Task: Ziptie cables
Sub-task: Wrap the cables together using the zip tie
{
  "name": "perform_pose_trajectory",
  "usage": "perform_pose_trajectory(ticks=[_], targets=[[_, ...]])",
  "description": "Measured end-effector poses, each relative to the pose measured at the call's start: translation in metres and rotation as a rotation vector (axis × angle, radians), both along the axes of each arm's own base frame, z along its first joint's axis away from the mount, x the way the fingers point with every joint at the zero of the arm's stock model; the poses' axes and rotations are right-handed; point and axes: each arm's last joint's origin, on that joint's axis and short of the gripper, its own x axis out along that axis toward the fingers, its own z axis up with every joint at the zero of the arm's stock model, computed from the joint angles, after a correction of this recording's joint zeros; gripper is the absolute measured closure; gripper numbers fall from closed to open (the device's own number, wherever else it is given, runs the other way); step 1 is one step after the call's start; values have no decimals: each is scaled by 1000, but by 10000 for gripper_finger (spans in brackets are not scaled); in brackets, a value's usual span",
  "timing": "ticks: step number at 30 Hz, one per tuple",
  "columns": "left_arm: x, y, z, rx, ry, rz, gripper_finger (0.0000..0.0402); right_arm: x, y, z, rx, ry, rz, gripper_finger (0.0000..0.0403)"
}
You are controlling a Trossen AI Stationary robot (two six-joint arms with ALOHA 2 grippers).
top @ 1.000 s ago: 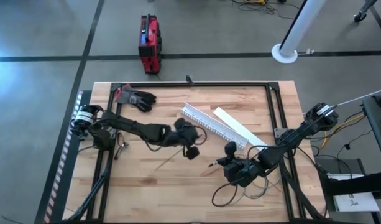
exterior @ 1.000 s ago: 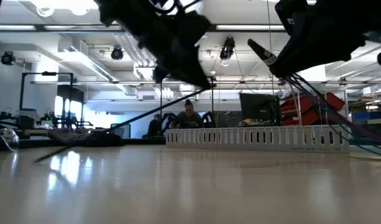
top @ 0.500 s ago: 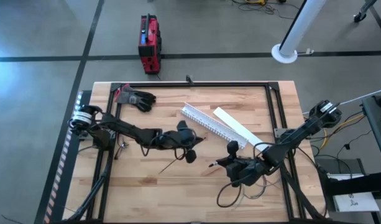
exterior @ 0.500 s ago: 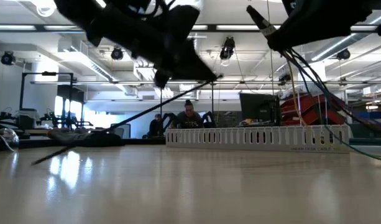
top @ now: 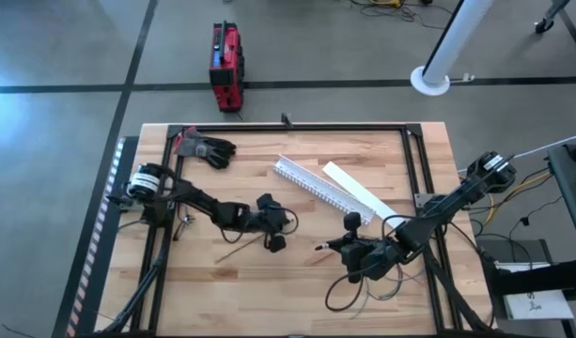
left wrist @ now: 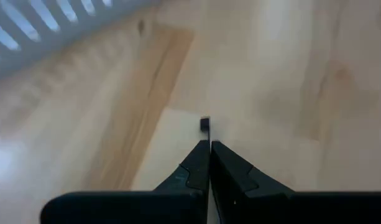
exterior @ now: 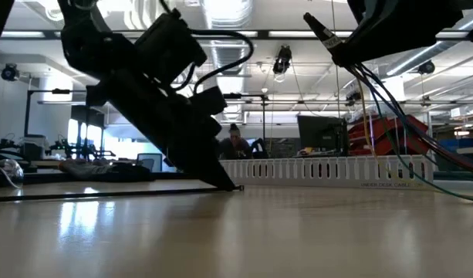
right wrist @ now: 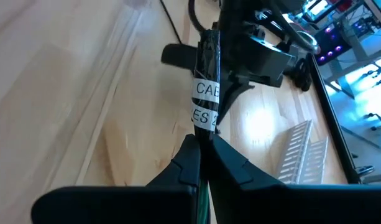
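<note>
We see the left end effector (top: 272,228) low over the middle of the bench (top: 269,282), its fingers pressed together on a thin black zip tie (top: 233,253) whose tip (left wrist: 205,124) shows just past the fingertips in the left wrist view; in the low view the strap lies almost flat on the wood. The right end effector (top: 349,249) is on the right part of the bench, fingers clamped on the cables (top: 358,293) near their labelled end (right wrist: 204,102), which it holds lifted while the rest hangs down and loops on the wood toward the near edge. The white slotted channel (top: 311,186) lies behind, apart from both. To do this step well, we think the left arm should bring the tie to the bundle slowly, under the lifted part, keeping the strap straight. The right arm should hold the wires steady and tight together, so that the tie can go around all of them.
</note>
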Motion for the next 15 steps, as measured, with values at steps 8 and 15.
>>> perform_pose_trajectory(ticks=[8,15], targets=[[25,-3,-14,56,24,-29,401,0,0,0,15,1,-5,403],[26,-4,-6,43,8,-44,388,-2,1,-1,19,7,-5,403]])
